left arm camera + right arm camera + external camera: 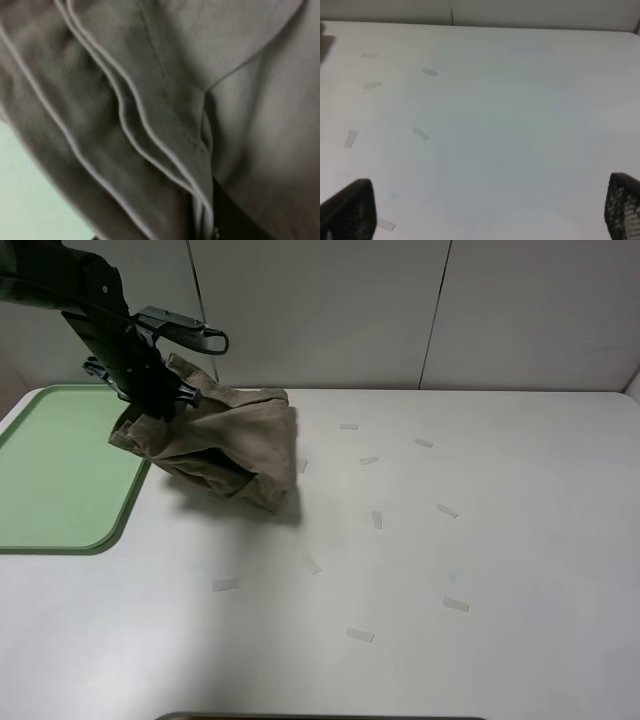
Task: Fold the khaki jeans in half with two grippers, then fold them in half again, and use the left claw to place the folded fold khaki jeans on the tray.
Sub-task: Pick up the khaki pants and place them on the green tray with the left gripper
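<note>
**Item: folded khaki jeans, in transit to tray — risks on the carry**

While my left claw (160, 400) hangs at the table's far left with its fingers clenched on the top of the bundle, the khaki jeans (225, 445) droop below it as a loose wad, part over the far right corner of the tray (60, 475), most over the bare table (450, 560) just beside it.

- Grip: from above I see the fingers buried in cloth; the left wrist view shows only stacked folds and hems (150, 140) pressed close to the lens, with a sliver of mint tray behind. I judge I hold several layers, but cannot tell whether all.
- Risk one: an ungripped layer slides free, and the double fold opens as I move sideways.
- Risk two: the hanging lower edge looks close to the surface; dragged across the tray's raised rim, it could catch and roll the bundle over.
- Risk three: letting go too soon leaves the jeans straddling the rim, half on the table.
- My right gripper (485, 220): fingers spread wide over bare table, holding nothing, well apart from the jeans; no hazard there.
- Tape scraps (377, 519) on the table: clear of my path.
</note>
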Action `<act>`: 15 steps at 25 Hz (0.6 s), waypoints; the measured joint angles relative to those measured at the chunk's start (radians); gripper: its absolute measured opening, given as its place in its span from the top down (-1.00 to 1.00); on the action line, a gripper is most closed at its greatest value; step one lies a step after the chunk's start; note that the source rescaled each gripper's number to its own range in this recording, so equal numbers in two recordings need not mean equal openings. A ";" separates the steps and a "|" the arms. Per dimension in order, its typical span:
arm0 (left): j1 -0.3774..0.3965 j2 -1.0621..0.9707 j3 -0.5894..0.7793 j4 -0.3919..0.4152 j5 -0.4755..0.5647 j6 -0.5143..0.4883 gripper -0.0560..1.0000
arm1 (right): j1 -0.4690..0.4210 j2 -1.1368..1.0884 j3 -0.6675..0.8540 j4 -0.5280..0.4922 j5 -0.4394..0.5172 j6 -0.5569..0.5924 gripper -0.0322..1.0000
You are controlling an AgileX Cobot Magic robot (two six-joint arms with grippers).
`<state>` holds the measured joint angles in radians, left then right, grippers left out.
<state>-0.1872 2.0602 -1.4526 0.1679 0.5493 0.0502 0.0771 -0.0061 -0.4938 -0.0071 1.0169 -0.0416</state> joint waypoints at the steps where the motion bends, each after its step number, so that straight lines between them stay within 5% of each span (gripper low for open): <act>1: 0.024 -0.001 0.000 0.042 0.039 -0.002 0.82 | 0.000 0.000 0.000 0.000 0.000 0.000 -1.00; 15: 0.201 -0.047 0.000 0.329 0.136 -0.002 0.83 | 0.000 0.000 0.000 0.000 0.000 0.000 -1.00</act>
<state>0.0139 2.0132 -1.4526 0.4965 0.6851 0.0480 0.0771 -0.0061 -0.4938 -0.0071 1.0169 -0.0416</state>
